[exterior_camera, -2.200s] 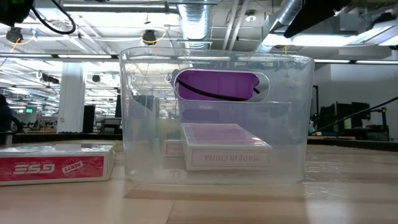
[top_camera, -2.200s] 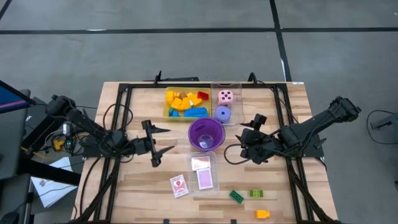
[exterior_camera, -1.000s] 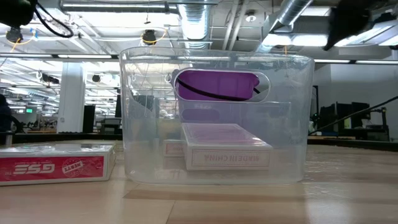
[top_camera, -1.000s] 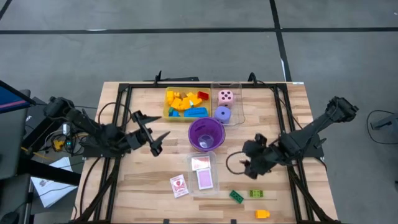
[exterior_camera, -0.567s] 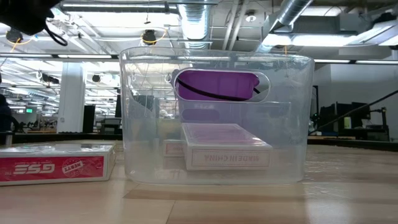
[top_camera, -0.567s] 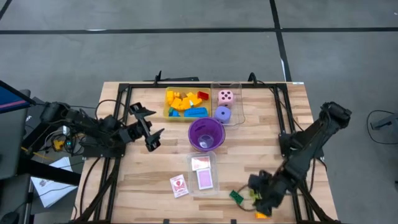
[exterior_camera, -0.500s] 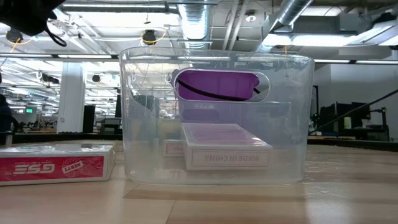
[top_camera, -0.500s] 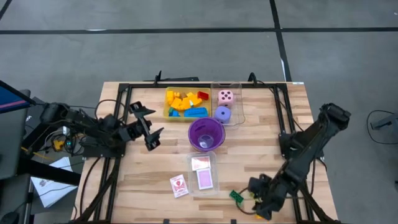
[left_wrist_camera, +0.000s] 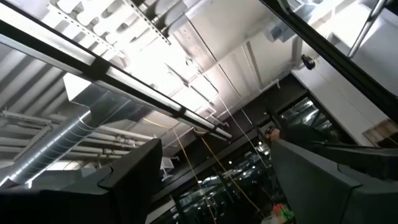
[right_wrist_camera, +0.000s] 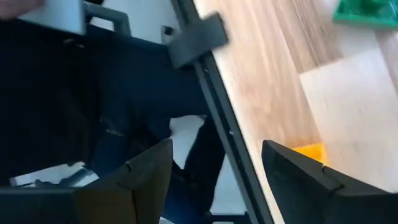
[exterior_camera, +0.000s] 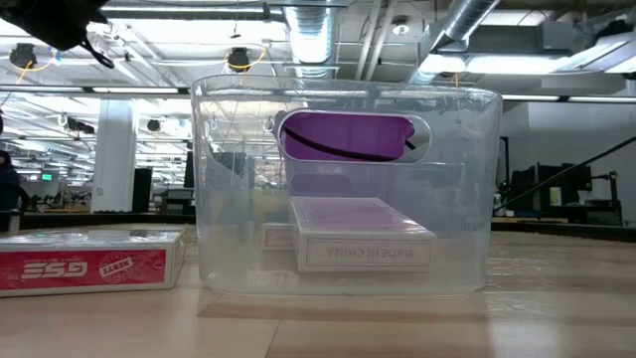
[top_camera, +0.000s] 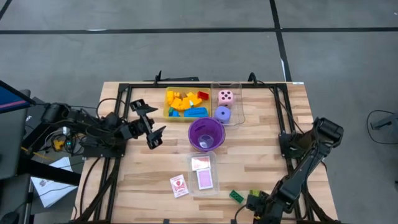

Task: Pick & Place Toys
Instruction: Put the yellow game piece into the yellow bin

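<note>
- The right gripper (top_camera: pixel 256 207) is down at the near edge of the tabletop (top_camera: pixel 143 180), by the loose bricks. Its jaws stand apart and hold nothing; in the right wrist view an orange brick (right_wrist_camera: pixel 309 151) shows beyond the right-hand finger, still flat on the wood.
- That view looks partly past the table's edge. A closing push could knock the orange brick off onto the floor.
- The green brick (top_camera: pixel 236 196) lies just beside the gripper. A sideways approach could shove it or catch both pieces at once.
- The right arm is folded low; its elbow may brush the black frame rail.
- The left gripper (top_camera: pixel 153 126) hangs open and empty, raised near the yellow tray (top_camera: pixel 165 106) of bricks. It waits; a swing inward could tip the purple cup (top_camera: pixel 206 134).
- A card box (top_camera: pixel 179 185) lies loose beside the clear tray (top_camera: pixel 213 171); two dice (top_camera: pixel 225 97) sit in the far clear tray.
</note>
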### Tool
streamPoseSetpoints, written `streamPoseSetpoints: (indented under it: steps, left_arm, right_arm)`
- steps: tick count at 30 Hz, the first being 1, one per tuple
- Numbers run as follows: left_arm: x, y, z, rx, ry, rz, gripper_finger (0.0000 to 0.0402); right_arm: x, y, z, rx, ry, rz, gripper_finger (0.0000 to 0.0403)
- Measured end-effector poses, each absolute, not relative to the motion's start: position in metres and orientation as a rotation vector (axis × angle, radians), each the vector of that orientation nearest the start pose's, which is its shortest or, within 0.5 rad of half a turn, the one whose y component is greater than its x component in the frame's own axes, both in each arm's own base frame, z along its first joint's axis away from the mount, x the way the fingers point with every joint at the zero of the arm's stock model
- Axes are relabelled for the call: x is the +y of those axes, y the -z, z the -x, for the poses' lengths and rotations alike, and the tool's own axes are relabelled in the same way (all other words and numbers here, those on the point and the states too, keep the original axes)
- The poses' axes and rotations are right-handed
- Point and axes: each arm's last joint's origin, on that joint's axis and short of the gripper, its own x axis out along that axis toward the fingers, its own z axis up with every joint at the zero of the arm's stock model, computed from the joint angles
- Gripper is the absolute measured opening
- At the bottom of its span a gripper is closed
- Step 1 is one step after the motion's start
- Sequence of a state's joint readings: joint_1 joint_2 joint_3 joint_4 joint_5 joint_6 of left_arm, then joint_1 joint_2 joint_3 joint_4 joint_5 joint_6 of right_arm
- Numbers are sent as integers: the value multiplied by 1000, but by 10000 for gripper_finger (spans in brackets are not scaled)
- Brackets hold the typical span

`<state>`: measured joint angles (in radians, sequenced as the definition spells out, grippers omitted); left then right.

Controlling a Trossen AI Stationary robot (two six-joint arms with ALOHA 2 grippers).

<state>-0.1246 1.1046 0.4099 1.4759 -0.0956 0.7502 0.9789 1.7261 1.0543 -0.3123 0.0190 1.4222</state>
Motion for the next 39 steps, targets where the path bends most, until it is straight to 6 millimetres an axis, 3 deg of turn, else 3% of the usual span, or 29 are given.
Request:
streamPoseSetpoints:
  steps: [8, 15, 24, 39]
  left_arm:
    - [-24, -296, -218, -704, -261, -667, 296]
    - [-26, -298, -232, -695, -259, -671, 296]
    - [-23, -297, -234, -674, -265, -681, 296]
    - [-23, -297, -234, -673, -265, -681, 296]
  right_arm:
    - [282, -168, -181, 1336, -23, -615, 239]
    - [280, -168, -180, 1331, -85, -508, 219]
    - [279, -167, -176, 1350, -81, -461, 197]
    - [278, -165, -172, 1359, -58, -433, 194]
